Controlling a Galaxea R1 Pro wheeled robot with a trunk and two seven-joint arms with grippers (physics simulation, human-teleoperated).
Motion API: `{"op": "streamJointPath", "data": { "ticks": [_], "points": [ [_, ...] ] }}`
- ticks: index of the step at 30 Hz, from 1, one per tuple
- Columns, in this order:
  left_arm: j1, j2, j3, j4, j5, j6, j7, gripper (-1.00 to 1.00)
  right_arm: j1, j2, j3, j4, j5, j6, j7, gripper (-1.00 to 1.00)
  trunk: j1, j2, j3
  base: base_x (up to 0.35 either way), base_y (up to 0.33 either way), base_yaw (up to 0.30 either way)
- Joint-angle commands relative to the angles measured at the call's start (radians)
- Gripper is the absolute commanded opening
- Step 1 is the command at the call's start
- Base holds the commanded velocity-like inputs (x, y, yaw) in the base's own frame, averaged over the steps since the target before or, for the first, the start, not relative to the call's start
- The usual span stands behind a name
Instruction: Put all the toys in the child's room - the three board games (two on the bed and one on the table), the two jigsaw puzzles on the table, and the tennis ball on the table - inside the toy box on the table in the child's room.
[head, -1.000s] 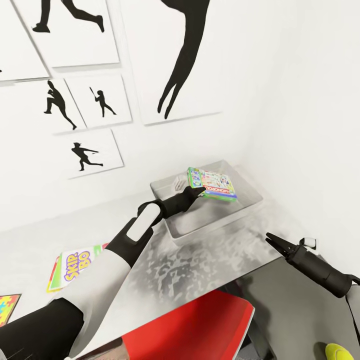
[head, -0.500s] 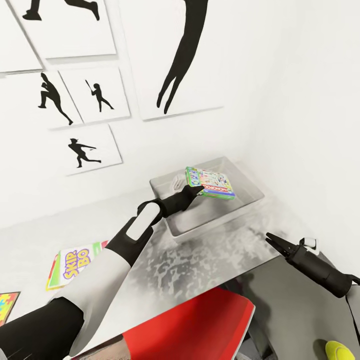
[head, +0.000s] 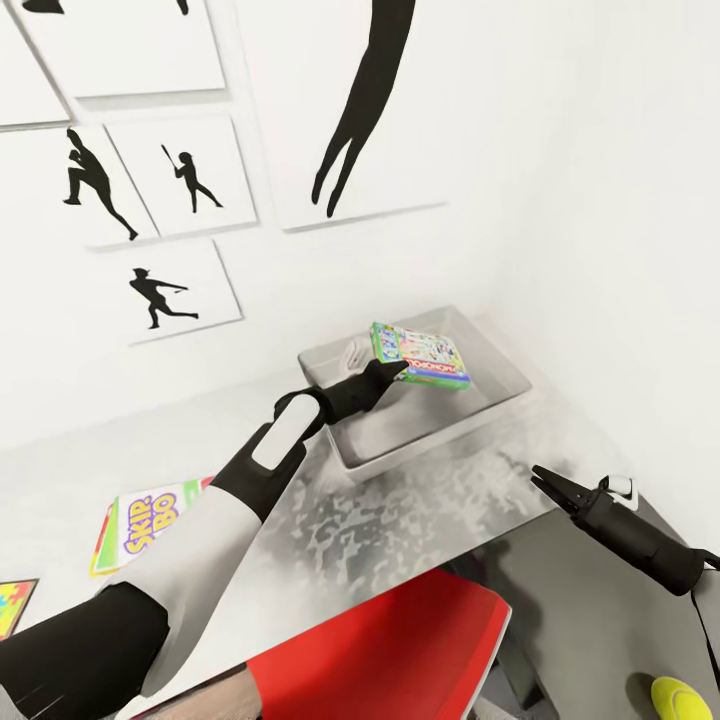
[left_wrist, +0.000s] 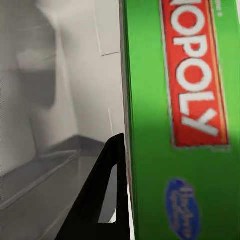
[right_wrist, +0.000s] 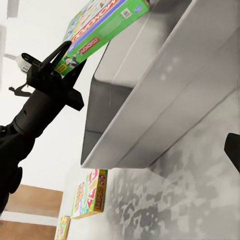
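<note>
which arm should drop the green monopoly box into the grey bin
Left: its hand already grips the green-edged Monopoly game box above the shallow light-grey toy bin. The right hand hangs off to the side.

Green board game (left_wrist: 175, 115): cropped in the left wrist view, lettering reads only "OPOLY", blue logo below too blurred to read. Jigsaw puzzle (head: 15, 603): cut by the head view's edge. Tennis ball (head: 680, 698): clipped at the frame bottom. Toy box (head: 497, 402) floor partly hidden by the game. Right gripper (head: 541, 478): jaws open, empty.
</note>
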Motion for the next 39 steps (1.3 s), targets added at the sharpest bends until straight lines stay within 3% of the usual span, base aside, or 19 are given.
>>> {"op": "streamJointPath", "data": {
  "ticks": [1,27,39],
  "points": [
    [-0.002,0.0,0.0,0.0,0.007,0.003,0.002,-1.0,-0.001,0.0,-0.001,0.0,0.0,0.005,0.003,1.0,0.0,-0.002,-0.003,0.0,0.0,0.0],
    [-0.009,0.0,0.0,-0.001,0.008,0.003,0.002,-1.0,-0.001,0.0,-0.001,0.0,0.0,0.003,0.003,1.0,0.0,-0.002,-0.046,0.0,0.0,0.0],
    [-0.035,0.0,0.0,-0.001,0.029,0.003,0.002,-1.0,0.0,0.0,-0.001,0.0,0.0,0.003,0.004,1.0,0.0,-0.002,-0.065,0.0,0.0,0.0]
  ]
}}
